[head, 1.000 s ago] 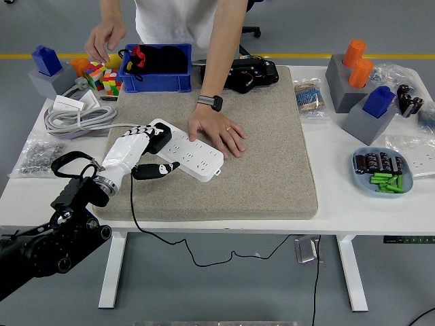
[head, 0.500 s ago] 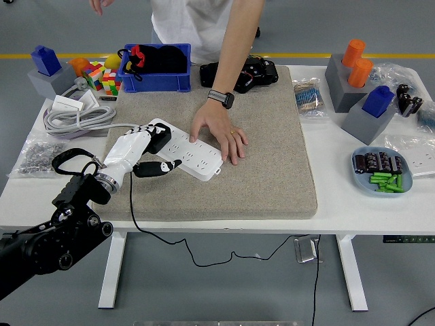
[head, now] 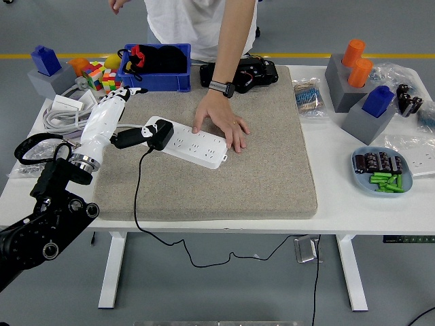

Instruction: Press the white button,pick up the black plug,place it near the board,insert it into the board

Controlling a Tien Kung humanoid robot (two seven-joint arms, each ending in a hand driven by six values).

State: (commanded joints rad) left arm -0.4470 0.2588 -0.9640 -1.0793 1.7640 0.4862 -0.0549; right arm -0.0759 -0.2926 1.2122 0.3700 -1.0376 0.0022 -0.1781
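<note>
My left hand (head: 117,115) is over the mat's (head: 272,170) left edge on the bench (head: 353,204); its fingers are spread. The plug (head: 160,133) sits in the left end of the board (head: 194,142). A person's hand (head: 221,122) presses flat on the board's right half.
</note>
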